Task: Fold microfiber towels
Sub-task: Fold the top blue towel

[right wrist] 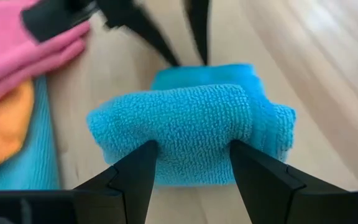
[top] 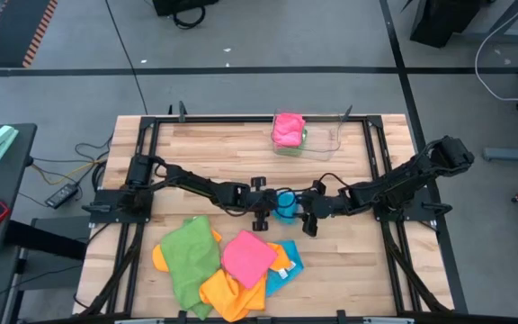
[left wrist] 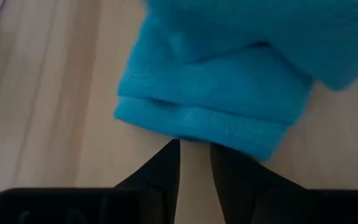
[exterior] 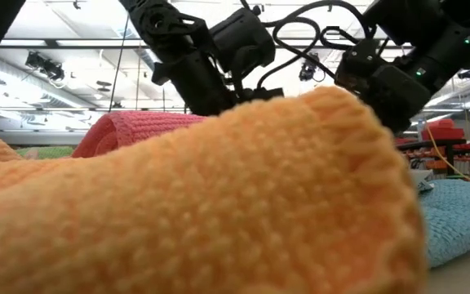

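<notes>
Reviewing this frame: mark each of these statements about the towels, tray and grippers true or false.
1. The right gripper has its jaws around a folded blue towel. True.
2. A pink towel sits in the clear tray. True.
3. The folded blue towel lies inside the tray. False: it is on the wooden table, between the two grippers.
4. The left gripper holds the green towel. False: its jaws sit narrowly apart at the blue towel's edge.
5. The loose pile includes an orange towel. True.
</notes>
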Controlling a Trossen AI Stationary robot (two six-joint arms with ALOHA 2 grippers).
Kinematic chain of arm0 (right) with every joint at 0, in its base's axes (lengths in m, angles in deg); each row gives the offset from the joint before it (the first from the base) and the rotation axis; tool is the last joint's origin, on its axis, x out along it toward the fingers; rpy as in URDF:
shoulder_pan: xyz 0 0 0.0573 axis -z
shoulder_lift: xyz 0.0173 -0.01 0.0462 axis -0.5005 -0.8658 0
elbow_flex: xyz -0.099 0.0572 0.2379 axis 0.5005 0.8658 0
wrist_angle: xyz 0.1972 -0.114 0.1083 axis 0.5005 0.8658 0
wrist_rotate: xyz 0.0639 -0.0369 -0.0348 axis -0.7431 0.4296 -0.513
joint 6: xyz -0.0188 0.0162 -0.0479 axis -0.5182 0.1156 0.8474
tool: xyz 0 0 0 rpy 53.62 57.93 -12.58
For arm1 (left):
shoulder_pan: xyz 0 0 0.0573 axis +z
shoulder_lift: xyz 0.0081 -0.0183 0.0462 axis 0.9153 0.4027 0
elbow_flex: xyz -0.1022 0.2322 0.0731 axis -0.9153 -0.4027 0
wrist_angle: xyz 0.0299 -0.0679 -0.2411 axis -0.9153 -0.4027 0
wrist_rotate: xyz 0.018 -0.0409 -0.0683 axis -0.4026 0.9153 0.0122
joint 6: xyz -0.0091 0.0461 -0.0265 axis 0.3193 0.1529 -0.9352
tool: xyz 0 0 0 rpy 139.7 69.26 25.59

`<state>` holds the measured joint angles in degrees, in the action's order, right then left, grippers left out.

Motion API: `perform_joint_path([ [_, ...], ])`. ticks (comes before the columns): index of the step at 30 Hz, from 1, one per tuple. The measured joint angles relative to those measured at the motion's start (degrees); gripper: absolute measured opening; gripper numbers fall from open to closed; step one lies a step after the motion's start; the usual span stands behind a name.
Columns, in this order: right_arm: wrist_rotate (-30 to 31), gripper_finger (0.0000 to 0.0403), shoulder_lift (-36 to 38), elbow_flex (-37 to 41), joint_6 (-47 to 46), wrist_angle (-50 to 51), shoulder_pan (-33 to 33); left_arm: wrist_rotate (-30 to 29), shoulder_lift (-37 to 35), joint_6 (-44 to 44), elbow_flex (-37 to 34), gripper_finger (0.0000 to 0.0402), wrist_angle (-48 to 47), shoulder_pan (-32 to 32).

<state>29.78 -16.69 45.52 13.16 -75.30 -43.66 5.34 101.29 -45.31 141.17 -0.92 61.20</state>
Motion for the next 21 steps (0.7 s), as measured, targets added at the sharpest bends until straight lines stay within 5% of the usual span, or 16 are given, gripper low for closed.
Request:
perform_joint_path([
  [21, 0.34, 0.0216, -6.34, -1.7, 4.39, -11.14, 3.41, 0.67, 1.22, -0.7, 0.02, 0.0087, 3.16, -0.33],
])
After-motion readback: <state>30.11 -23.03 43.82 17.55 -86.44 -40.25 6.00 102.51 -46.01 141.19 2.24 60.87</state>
